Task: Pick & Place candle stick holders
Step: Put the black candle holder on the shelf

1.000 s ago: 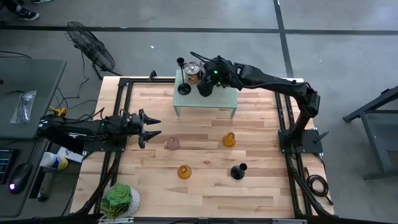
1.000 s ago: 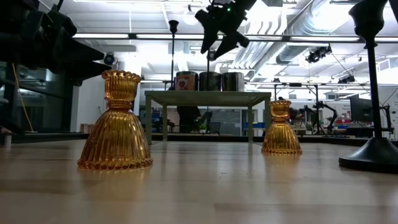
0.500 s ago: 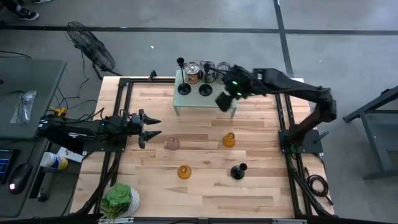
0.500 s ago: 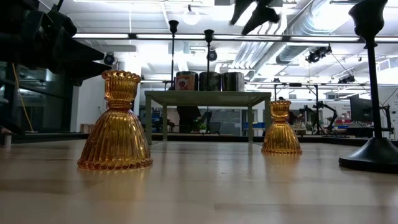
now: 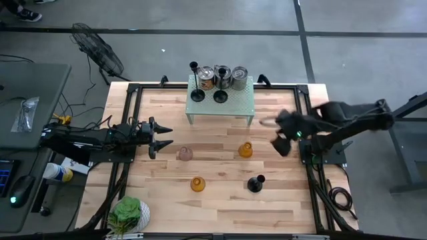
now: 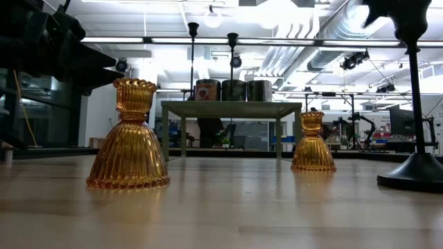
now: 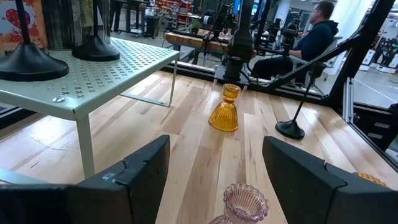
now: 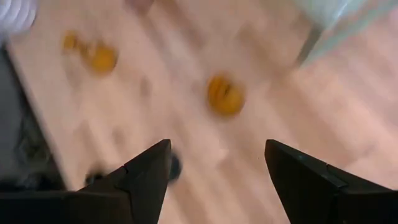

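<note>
Seen from above, the right gripper (image 5: 283, 142) hangs over the wooden table (image 5: 220, 200) at about 3 o'clock from the table's middle, its fingers spread apart and holding nothing; its own wrist view shows the two dark fingers (image 8: 146, 177) wide apart above blurred amber shapes on the wood. The left gripper (image 5: 162, 137) waits at 9 o'clock near the table's left edge, fingers likewise apart and empty, pointing toward the pink glass holder (image 5: 184, 154), which stands just beside its tips. At 12 o'clock stands a small pale green perforated stand (image 5: 241, 100), and on it two black candle stick holders (image 5: 198, 95) with round bases sit side by side in front of three metal tins (image 5: 223, 75). Near the table's middle, slightly toward 3 o'clock, is one amber glass holder (image 5: 246, 150); the second amber glass holder (image 5: 197, 184) sits toward 7 o'clock. A third black holder (image 5: 255, 183) stands on the wood at about 5 o'clock, apart from both amber ones. A green leafy plant (image 5: 127, 214) lies at the table's near left corner. In the left wrist view a seated person (image 7: 306, 37) shows in the room beyond the table.
</note>
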